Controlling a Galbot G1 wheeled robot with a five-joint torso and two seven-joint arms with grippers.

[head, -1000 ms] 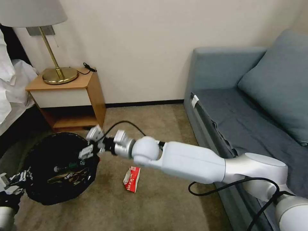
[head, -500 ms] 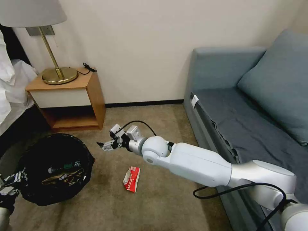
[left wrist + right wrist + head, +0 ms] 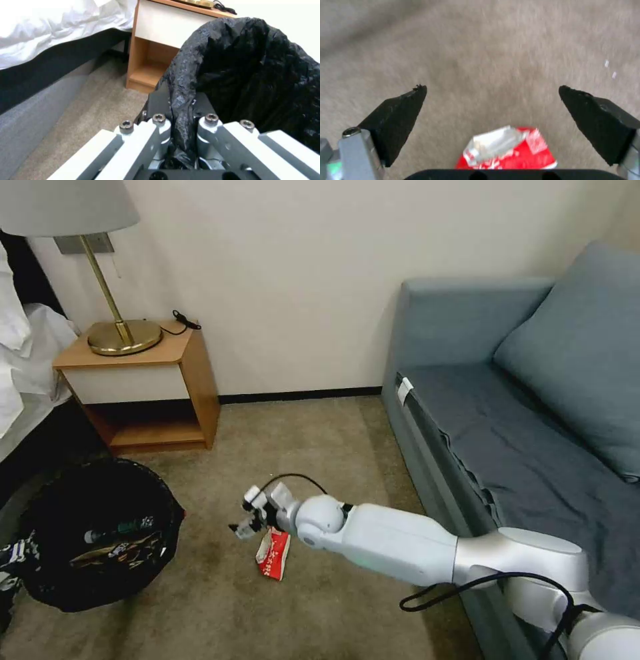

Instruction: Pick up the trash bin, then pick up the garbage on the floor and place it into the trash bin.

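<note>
The trash bin [image 3: 93,533], lined with a crinkly black bag, hangs low at the left of the head view; a small bottle and wrappers lie inside it. My left gripper [image 3: 181,125] is shut on the bin's bag-covered rim [image 3: 186,82]. A red-and-white packet [image 3: 274,553] of garbage lies on the carpet mid-floor. My right gripper [image 3: 243,527] hovers just above the packet's upper left end, open and empty. In the right wrist view the packet [image 3: 506,150] sits low between the two black fingertips [image 3: 403,112], and the right gripper [image 3: 491,92] is spread wide.
A wooden nightstand [image 3: 143,380] with a brass lamp [image 3: 123,330] stands against the wall at the left. A white-sheeted bed [image 3: 20,360] is at the far left. A blue sofa [image 3: 520,420] lines the right side. Carpet [image 3: 320,447] lies open between them.
My right arm has pulled back from over the bin and dropped toward the red-and-white packet. The bin has shifted a little left and down.
</note>
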